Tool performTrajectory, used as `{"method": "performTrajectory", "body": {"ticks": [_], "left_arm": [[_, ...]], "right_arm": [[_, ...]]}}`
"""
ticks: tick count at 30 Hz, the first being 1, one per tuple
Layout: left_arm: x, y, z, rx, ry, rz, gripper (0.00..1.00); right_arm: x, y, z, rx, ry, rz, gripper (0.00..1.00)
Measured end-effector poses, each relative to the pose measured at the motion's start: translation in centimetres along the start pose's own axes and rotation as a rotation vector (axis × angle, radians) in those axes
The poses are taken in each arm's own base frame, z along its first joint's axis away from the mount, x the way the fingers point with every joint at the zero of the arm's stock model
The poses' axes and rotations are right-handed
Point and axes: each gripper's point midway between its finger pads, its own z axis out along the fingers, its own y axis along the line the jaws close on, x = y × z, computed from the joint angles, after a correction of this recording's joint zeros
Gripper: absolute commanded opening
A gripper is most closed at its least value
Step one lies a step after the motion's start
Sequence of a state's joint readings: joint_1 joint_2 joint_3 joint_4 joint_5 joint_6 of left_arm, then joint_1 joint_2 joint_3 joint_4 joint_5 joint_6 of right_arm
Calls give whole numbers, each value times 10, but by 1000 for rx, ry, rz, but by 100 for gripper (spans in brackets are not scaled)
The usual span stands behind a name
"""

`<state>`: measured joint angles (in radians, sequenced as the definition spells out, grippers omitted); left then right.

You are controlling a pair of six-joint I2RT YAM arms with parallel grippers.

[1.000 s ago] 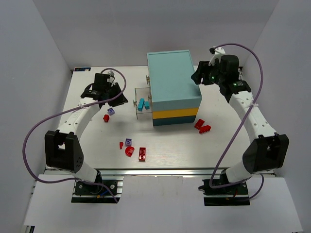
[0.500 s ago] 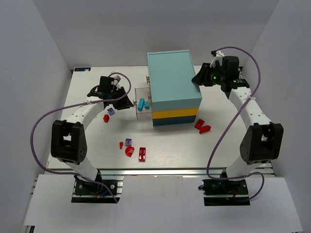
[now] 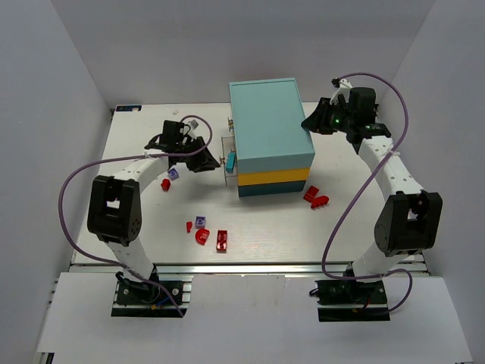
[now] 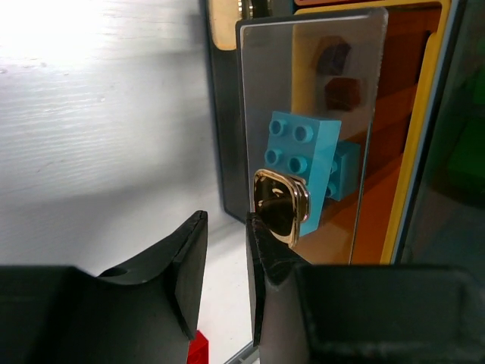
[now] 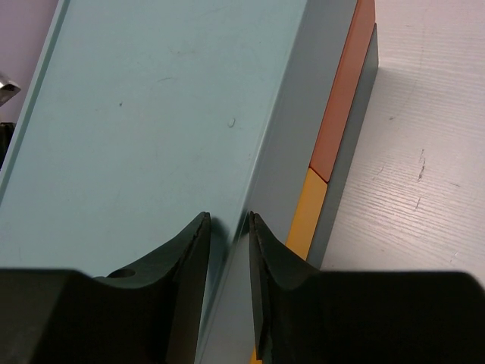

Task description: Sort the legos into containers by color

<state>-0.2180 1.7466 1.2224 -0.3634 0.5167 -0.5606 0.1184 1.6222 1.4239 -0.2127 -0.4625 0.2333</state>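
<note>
Pushing clear plastic drawer (image 4: 303, 98) mostly in, versus a second ago | light blue studded bricks (image 4: 303, 155) inside | my left gripper (image 4: 223, 235) near-closed, empty, apparently nudging it | right gripper (image 5: 227, 224) likewise, against teal-and-yellow boxy cabinet (image 3: 269, 121) | blue done, I reckon

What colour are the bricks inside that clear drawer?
Light blue. The bricks behind the clear drawer front show best in the left wrist view.

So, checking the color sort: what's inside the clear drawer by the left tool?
Light blue legos show through the clear drawer front; anything farther back is hidden by the cabinet.
</note>
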Motion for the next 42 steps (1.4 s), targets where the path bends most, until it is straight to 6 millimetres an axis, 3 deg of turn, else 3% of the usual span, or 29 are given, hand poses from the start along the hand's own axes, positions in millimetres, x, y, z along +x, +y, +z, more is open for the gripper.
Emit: {"method": "performTrajectory", "body": {"ticks": [17, 19, 23, 27, 36, 39, 42], "left_arm": [[9, -30, 43, 95, 81, 4, 39], [10, -31, 44, 93, 83, 5, 39], [9, -28, 44, 76, 73, -2, 39], [6, -15, 34, 6, 28, -31, 40], [-45, -8, -12, -92, -199, -62, 44], [-60, -8, -14, -85, -241, -75, 47], [-79, -14, -4, -52, -262, -86, 55]], "right_arm": [[1, -1, 0, -14, -16, -4, 32], [1, -1, 0, -15, -17, -5, 35], [4, 1, 1, -20, -11, -8, 53], [6, 1, 2, -22, -7, -14, 57], [7, 0, 1, -19, -7, -30, 58], [7, 0, 1, -25, -6, -49, 61], [8, 2, 0, -49, 1, -75, 63]]}}
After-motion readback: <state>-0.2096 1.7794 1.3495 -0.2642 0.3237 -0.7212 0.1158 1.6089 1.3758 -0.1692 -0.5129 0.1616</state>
